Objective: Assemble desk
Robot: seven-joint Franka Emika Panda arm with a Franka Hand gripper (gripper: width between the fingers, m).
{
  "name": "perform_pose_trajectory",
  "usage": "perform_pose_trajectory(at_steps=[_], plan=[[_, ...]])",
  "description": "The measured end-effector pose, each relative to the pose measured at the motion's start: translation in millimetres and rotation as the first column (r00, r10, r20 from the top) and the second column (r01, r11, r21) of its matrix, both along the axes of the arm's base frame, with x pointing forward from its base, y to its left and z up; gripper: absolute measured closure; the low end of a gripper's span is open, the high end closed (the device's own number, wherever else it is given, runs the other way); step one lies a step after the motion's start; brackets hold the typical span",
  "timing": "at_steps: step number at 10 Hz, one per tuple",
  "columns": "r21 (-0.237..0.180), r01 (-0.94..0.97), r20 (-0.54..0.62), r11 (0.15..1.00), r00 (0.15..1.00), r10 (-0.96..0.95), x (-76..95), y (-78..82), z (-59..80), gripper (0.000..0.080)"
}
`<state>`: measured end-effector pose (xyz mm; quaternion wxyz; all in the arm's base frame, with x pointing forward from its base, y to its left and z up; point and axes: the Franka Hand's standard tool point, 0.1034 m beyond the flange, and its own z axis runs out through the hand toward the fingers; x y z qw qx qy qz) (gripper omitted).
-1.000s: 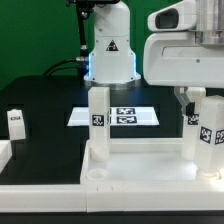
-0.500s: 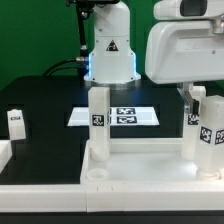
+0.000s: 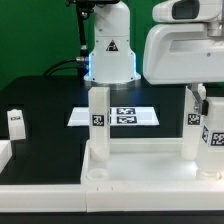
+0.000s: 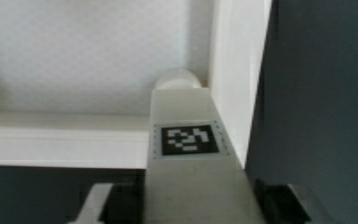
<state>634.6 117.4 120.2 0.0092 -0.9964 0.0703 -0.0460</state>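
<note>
The gripper point(image 4: 197, 203) sits a little higher in the exterior view than a second ago, and its fingers point(image 4: 115, 206) have come in from wide apart. Now they press on both sides of one desk leg point(image 4: 194, 150), pinching it. That leg stands upright at the edge of the tabletop point(image 4: 69, 60), with the dark table just beside it.

There are four legs in all. Three stand on the tabletop point(image 3: 140, 165): the left leg point(image 3: 97, 125), the inner right leg point(image 3: 195, 130) and the outer right leg point(image 3: 216, 140). The big white hand hangs right over the two right ones, and I cannot tell there which one it holds. The loose leg point(image 3: 15, 122) lies alone, well apart on the exterior view's left.

One round socket point(image 3: 95, 173) at the near corner is open.

The marker board point(image 3: 135, 115) lies behind the tabletop. A white rail point(image 3: 5, 152) sits at the left edge, with wide black table between.
</note>
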Motion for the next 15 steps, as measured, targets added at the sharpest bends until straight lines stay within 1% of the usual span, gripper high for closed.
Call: perform_pose_trajectory(at_steps=[1,2,3,4,6,7,8,9,10,11,12,13,14,15], plan=[[0.019,0.203,-0.007,0.979,0.979,-0.203,-0.5,0.6,-1.2,0.0515],[0.031,0.409,-0.017,0.912,0.913,-0.408,-1.9,2.4,-2.1,0.0515],[0.053,0.568,-0.034,0.821,0.823,-0.567,-1.8,2.9,-2.5,0.0515],[0.087,0.683,-0.071,0.726,0.731,-0.679,-0.1,-2.0,-2.2,0.0515],[0.088,0.748,-0.081,0.657,0.663,-0.744,-1.2,1.2,-2.6,0.0514],[0.102,0.838,-0.112,0.536,0.545,-0.831,-0.8,0.7,-2.7,0.0514],[0.113,0.937,-0.172,0.33,0.345,-0.923,0.5,-2.0,-2.5,0.0514],[0.118,0.972,-0.2,0.205,0.226,-0.953,1.9,-2.2,-3.1,0.0514],[0.121,0.982,-0.224,0.148,0.172,-0.959,1.8,-3.4,-3.4,0.0514],[0.122,0.978,-0.22,0.168,0.192,-0.956,1.7,-2.9,-3.4,0.0514],[0.125,0.969,-0.213,0.211,0.234,-0.949,1.1,-1.5,-4.2,0.0514],[0.132,0.934,-0.185,0.332,0.352,-0.918,-0.1,1.9,-4.9,0.0334],[0.146,0.839,-0.146,0.524,0.542,-0.828,0.0,2.4,-4.8,0.0215],[0.146,0.717,-0.115,0.681,0.696,-0.709,0.0,4.1,-3.6,0.0215]])
